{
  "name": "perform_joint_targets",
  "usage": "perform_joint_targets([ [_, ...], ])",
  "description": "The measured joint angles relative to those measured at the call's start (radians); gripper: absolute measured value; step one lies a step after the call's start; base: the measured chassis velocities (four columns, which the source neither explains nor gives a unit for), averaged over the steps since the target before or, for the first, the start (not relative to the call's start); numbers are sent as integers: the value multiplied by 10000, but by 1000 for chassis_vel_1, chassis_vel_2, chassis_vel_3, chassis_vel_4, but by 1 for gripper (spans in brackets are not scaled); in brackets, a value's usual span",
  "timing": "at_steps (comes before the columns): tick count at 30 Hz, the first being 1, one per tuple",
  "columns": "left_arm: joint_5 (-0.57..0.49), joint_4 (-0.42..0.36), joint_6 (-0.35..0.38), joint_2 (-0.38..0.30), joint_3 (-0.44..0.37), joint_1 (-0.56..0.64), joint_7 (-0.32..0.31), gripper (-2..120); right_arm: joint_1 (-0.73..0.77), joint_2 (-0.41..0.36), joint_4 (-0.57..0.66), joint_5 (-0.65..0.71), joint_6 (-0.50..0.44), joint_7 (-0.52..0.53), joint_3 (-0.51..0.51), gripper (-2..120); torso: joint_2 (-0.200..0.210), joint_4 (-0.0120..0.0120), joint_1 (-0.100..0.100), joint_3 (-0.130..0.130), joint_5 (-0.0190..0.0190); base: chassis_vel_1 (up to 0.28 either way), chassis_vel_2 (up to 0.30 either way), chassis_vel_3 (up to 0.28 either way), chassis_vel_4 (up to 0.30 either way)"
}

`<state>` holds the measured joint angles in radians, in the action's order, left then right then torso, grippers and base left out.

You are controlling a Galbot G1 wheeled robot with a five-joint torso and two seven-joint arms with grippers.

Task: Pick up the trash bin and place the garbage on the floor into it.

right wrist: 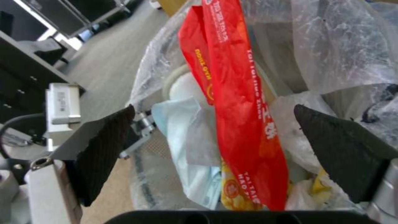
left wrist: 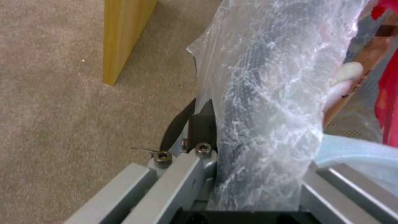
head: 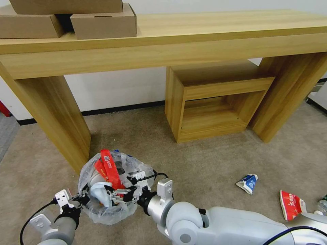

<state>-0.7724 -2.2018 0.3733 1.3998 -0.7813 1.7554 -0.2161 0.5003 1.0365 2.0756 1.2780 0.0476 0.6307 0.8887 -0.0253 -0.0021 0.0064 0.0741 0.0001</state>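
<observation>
Head view, lower left: the left gripper point(head: 82, 198) clamps the crinkled translucent liner at the rim of the trash bin point(head: 102, 212), which sits low in the frame beside the leg of the long pale wood-grain desk point(head: 211, 32). Its left wrist view shows the rumpled, glossy plastic point(left wrist: 265, 102) pinched between grey metal fingers point(left wrist: 202, 124), with short-pile beige floor point(left wrist: 54, 102) behind. Just right of that, the right gripper point(head: 120, 194) hovers over the bin mouth with its fingers spread wide and nothing between them; in the right wrist view its two dark, coarse-textured pads point(right wrist: 105, 149) stand apart on either side of a long glossy red wrapper point(right wrist: 240, 102) bearing white and yellow print, partly readable as "TAI TAI". The wrapper pokes upright out of the bin among soft white tissue point(right wrist: 195, 146), a pale blue-white piece and a yellow wrapper point(right wrist: 236, 193). Farther right on the carpet, in the lower right of the head view, lie a crushed blue-white carton point(head: 248, 183) and, near the right edge, a flat red wrapper with white lettering point(head: 291, 204), too small to read. Plain brown cardboard boxes point(head: 104, 22) sit on the desk's upper left end, and a small open wooden cabinet point(head: 214, 102) stands under it.
</observation>
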Motion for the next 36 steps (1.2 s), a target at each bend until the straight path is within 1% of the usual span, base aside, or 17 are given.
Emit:
perform_joint_targets([
  [3,5,0,-20,0,-4,23,12,0,56,94,0,73,144,289,-61,97,0,0,0,0,0,0,0,0,0],
  [6,33,27,-61,-1,-10,70,27,0,124,250,3,214,212,544,-327,97,0,0,0,0,0,0,0,0,0],
  [10,48,44,-68,0,-5,72,34,0,130,332,36,345,264,697,-532,97,0,1,0,0,0,0,0,0,0],
  [13,50,62,-69,6,25,-7,36,0,123,205,99,279,198,260,-708,97,0,0,0,0,-1,0,0,0,0],
  [14,50,62,-69,6,25,-7,36,0,123,205,99,279,198,260,-708,97,0,0,0,0,-1,0,0,0,0],
  [17,48,76,-68,2,37,-50,36,0,173,-48,79,-251,-257,-530,-688,97,0,0,0,0,0,0,0,0,0],
  [18,48,76,-68,2,37,-50,36,0,173,-48,79,-251,-257,-530,-688,97,0,0,0,0,0,0,0,0,0],
  [21,43,78,-68,-19,26,-33,35,0,309,-248,-224,-1127,-915,-1368,-674,97,0,-1,1,0,0,0,0,0,0],
  [22,43,78,-68,-19,26,-33,35,0,309,-248,-224,-1127,-915,-1368,-674,97,0,-1,1,0,0,0,0,0,0],
  [25,12,74,-68,-46,-10,0,33,0,419,-377,-767,-2322,-1762,-2241,-830,97,0,1,0,1,1,0,0,0,0],
  [26,12,74,-68,-46,-10,0,33,0,419,-377,-767,-2322,-1762,-2241,-830,97,0,1,0,1,1,0,0,0,0],
  [28,-15,56,-57,-78,-23,10,23,0,565,-448,-838,-2609,-1968,-2591,-1290,98,1,0,0,1,0,0,0,0,0],
  [30,-30,43,-49,-87,-26,10,17,0,622,-457,-837,-2621,-1985,-2613,-1481,98,0,0,0,1,0,0,0,0,0],
  [31,-54,20,-30,-106,-28,10,1,0,739,-470,-848,-2705,-2035,-2729,-1864,98,0,0,0,0,1,0,0,0,0],
  [33,-71,0,-6,-128,-28,13,-10,0,854,-483,-887,-2812,-2148,-2830,-2247,98,0,0,0,1,1,0,0,0,0],
  [36,-83,-24,7,-149,-30,31,-17,0,967,-522,-877,-2834,-2212,-2840,-2536,98,1,0,0,1,0,0,0,0,0],
])
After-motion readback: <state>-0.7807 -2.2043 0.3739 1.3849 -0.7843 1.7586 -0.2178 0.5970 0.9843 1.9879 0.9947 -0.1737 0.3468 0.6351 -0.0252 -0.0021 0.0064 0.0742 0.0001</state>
